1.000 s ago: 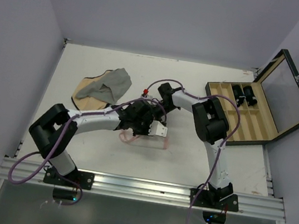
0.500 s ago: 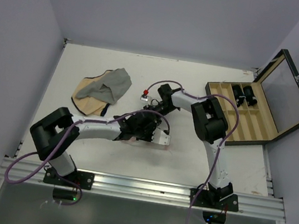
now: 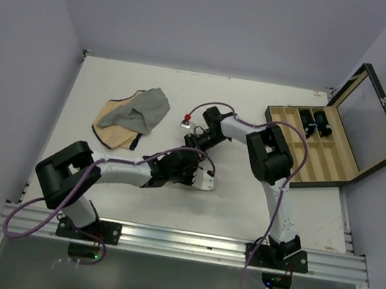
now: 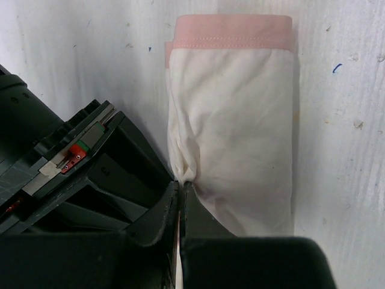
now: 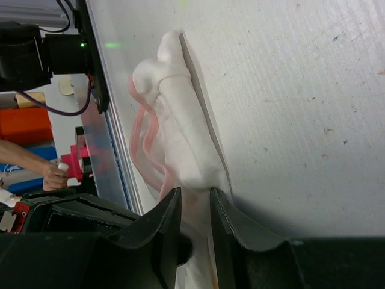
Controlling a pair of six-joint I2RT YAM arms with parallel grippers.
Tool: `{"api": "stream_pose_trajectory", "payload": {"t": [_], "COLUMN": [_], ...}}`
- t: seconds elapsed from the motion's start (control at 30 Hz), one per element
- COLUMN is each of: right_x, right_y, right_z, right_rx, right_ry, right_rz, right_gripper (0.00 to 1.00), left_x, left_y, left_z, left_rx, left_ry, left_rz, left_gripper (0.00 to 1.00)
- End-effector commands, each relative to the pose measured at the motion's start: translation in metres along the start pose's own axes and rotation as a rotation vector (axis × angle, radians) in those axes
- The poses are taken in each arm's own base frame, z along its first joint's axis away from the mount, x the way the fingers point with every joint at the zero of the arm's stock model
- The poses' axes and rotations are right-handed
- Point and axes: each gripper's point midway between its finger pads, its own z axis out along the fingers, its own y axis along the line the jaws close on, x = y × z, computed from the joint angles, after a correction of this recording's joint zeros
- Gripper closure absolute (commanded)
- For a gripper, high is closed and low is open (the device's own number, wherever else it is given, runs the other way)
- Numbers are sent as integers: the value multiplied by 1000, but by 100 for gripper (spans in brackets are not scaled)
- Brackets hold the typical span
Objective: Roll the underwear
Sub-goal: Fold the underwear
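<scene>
The underwear (image 4: 234,126) is a white bundle, folded narrow, with a pink band across its far end. In the top view it (image 3: 206,183) lies on the table in front of the arms, mostly hidden under the left wrist. My left gripper (image 4: 182,185) (image 3: 190,176) is shut, pinching a tuck of fabric at the bundle's left edge. My right gripper (image 5: 194,201) (image 3: 196,147) reaches in from the far side. Its jaws stand narrow, part open around a bunched white fold of the underwear (image 5: 180,138), and pink trim loops hang out on the left.
A grey cloth (image 3: 151,108) lies over a tan cloth (image 3: 113,122) at the back left. An open wooden case (image 3: 326,153) with black items (image 3: 314,121) stands at the right. The metal rail (image 3: 178,241) runs along the near edge. Walls close in three sides.
My left gripper has turned a little, its fingers barely moving from their place. The right gripper has stayed on the far side of the fabric, shifting only slightly.
</scene>
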Motion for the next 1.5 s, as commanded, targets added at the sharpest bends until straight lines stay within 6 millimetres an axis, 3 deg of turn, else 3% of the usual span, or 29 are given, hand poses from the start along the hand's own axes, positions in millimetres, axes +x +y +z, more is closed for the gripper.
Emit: {"api": "stream_pose_trajectory", "payload": {"t": [0.0, 0.23, 0.33, 0.57, 0.63, 0.67, 0.7, 0.8, 0.93, 1.03, 1.07, 1.1, 1.23, 1.33, 1.43, 1.47], "right_x": [28, 30, 15, -41, -49, -50, -47, -39, -19, -23, -31, -39, -48, -39, -23, -16], "right_y": [0, -1, 5, 24, 27, 28, 27, 16, 0, 1, 3, 17, 36, 45, 48, 46], "right_z": [7, 6, -4, -60, -75, -81, -84, -88, -80, -98, -106, -122, -169, -176, -170, -166], "right_rx": [10, 24, 51, 135, 167, 186, 198, 240, 255, 296, 304, 317, 363, 386, 356, 346], "right_ry": [96, 102, 71, -81, -104, -112, -100, -86, -72, -141, -189, -243, -365, -357, -299, -273], "right_rz": [115, 125, 88, -12, -48, -60, -67, -62, -5, -11, -24, -56, -91, -138, -161, -162], "right_gripper": [69, 65, 59, 50, 50, 50, 50, 53, 58, 60, 60, 59, 60, 59, 57, 55], "left_x": [19, 30, 37, 46, 44, 39, 35, 15, -21, -27, -22, -17, -7, -2, -2, 3], "left_y": [51, 37, 26, 10, 12, 18, 24, 50, 96, 102, 103, 100, 96, 102, 113, 105], "left_z": [-13, -2, 3, 12, 12, 9, 7, -7, -27, -30, -29, -27, -24, -27, -39, -42], "left_rx": [-242, -256, -225, -171, -174, -189, -203, -253, -309, -286, -283, -271, -260, -276, -273, -226], "left_ry": [91, 129, 145, 160, 156, 144, 136, 96, 29, 17, 30, 45, 60, 77, 57, 64], "left_rz": [-1, 23, 30, 31, 28, 27, 30, 39, 20, 27, 21, 22, -4, -30, -113, -182], "left_gripper": [100, 100, 100, 100, 91, 84, 61, 44, 41, 41, 41, 41, 41, 41, 41, 41]}}
